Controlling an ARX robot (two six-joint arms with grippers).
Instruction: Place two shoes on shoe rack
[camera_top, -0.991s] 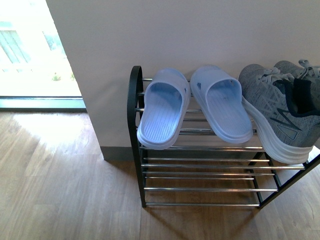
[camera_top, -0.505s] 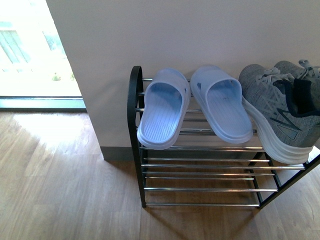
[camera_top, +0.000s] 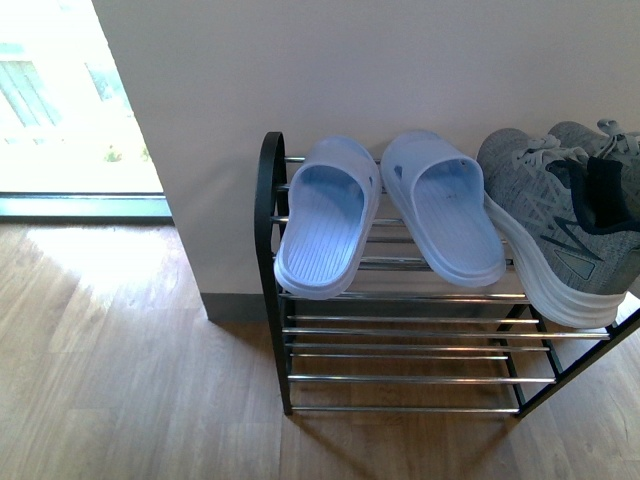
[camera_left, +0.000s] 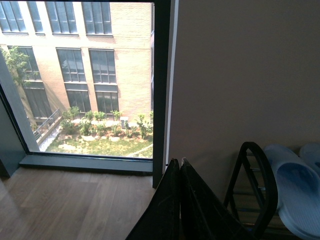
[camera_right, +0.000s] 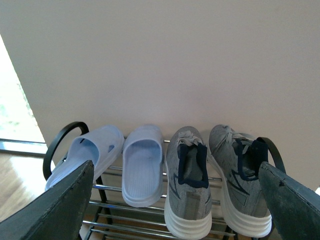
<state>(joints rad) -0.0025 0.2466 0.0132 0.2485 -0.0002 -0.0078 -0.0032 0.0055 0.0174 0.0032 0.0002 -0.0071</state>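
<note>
From my chest camera neither of my arms shows; I look down on the shoe rack (camera_top: 400, 330), which stands on the wood floor (camera_top: 120, 370) against the pale wall (camera_top: 380, 60), its black side frame (camera_top: 268, 230) rounded at the top and its chrome rods running across in tiers. On the top tier lie four shoes side by side, toes toward the wall: a light blue slide (camera_top: 328, 215) nearest the rounded frame, a second light blue slide (camera_top: 443, 205) just beside it, then a grey knit sneaker (camera_top: 550, 235) with a thick white sole whose edge touches the second slide, and past it another grey sneaker (camera_top: 612, 135) cut off by the picture's edge. The lower tiers hold only bare rods. My left gripper (camera_left: 179, 200) hangs off to the window side of the rack, its two dark fingers pressed together with only a thin seam between them and nothing in them; beyond it I see the window (camera_left: 80, 80), a brick building outside, and the rack's rounded frame with a blue slide on it. My right gripper (camera_right: 177, 200) faces the rack from the front, its fingers (camera_right: 60, 205) spread wide apart at the two sides of the view, empty, with all four shoes showing between them.
</note>
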